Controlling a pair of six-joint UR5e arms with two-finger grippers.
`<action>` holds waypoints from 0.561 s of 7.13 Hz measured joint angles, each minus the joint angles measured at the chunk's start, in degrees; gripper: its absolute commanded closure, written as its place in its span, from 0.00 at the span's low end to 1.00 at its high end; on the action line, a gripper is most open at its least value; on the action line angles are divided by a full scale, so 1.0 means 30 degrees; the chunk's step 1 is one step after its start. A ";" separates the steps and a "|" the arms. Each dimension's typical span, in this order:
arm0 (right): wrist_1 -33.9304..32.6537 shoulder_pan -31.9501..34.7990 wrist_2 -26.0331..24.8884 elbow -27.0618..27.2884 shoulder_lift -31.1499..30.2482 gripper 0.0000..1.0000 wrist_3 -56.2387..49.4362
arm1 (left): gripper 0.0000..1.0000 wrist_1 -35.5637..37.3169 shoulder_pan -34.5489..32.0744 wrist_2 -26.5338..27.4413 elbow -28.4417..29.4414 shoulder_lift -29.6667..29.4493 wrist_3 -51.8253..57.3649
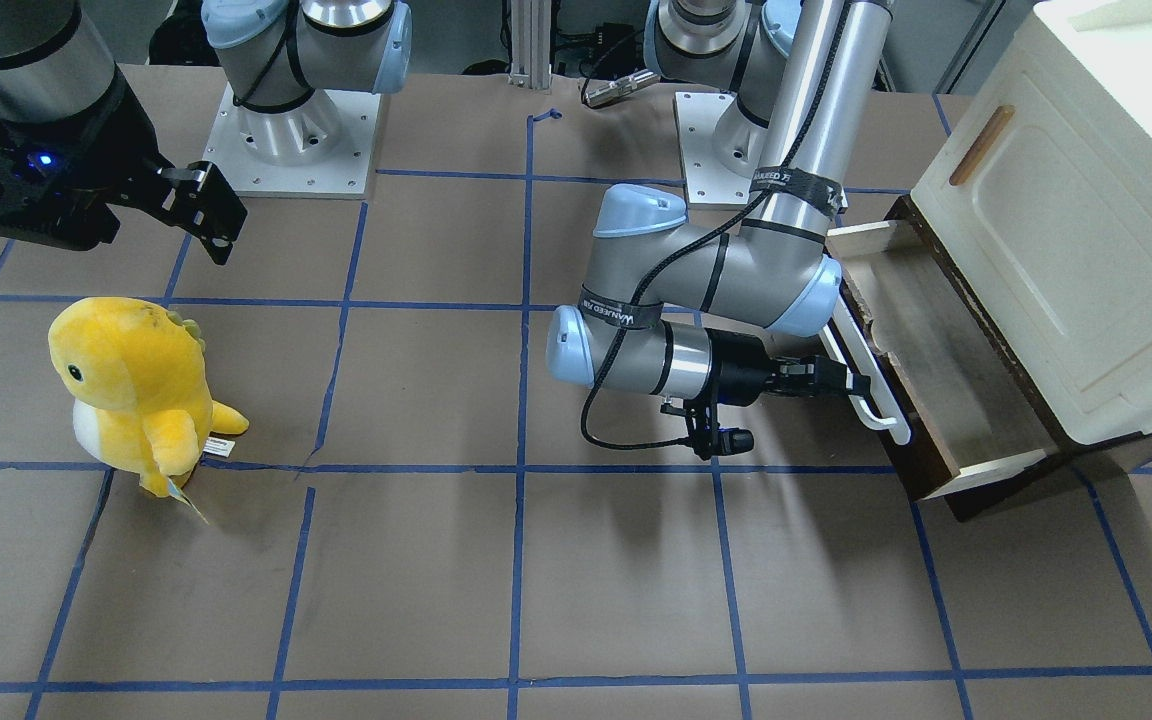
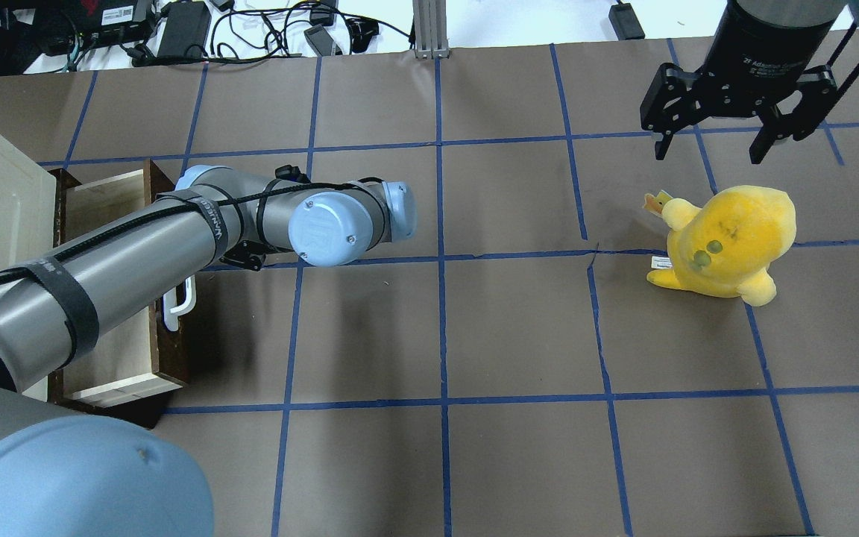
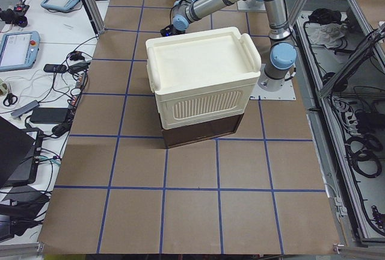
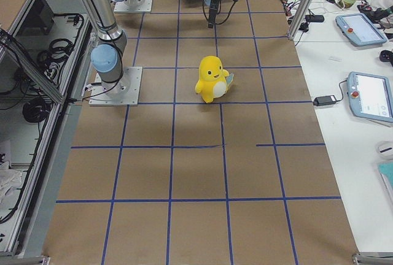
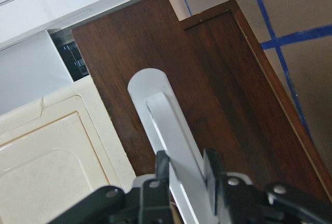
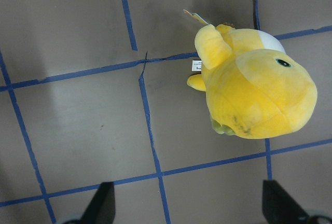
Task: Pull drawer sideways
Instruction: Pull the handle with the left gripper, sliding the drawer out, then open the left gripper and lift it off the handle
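We see the dark brown wooden drawer (image 1: 946, 370) pulled out beneath the cream-white cabinet (image 1: 1066, 250), left hand (image 1: 854, 385) opening around its long white bar handle (image 1: 891, 415). The right hand (image 2: 711, 145) hangs open, seemingly above the bench (image 1: 616, 580), near the yellow plush toy (image 1: 136, 390).

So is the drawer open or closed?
Open. The drawer sticks out of the cream cabinet, its pale wooden inside showing. The left end effector is opening around its white handle.
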 measured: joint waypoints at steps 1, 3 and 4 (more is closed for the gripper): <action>0.0007 0.0003 -0.0001 -0.0001 0.0000 0.00 -0.0001 | 0.00 0.0259 -0.0001 -0.0025 0.0014 0.0235 -0.0055; 0.0010 0.0008 0.0000 -0.0001 -0.0001 0.00 0.0001 | 0.00 0.1942 -0.0029 -0.0204 0.0184 0.0852 0.0380; 0.0007 0.0009 -0.0001 -0.0001 -0.0001 0.00 0.0000 | 0.00 0.2432 -0.0021 -0.0797 0.0743 0.1392 0.1145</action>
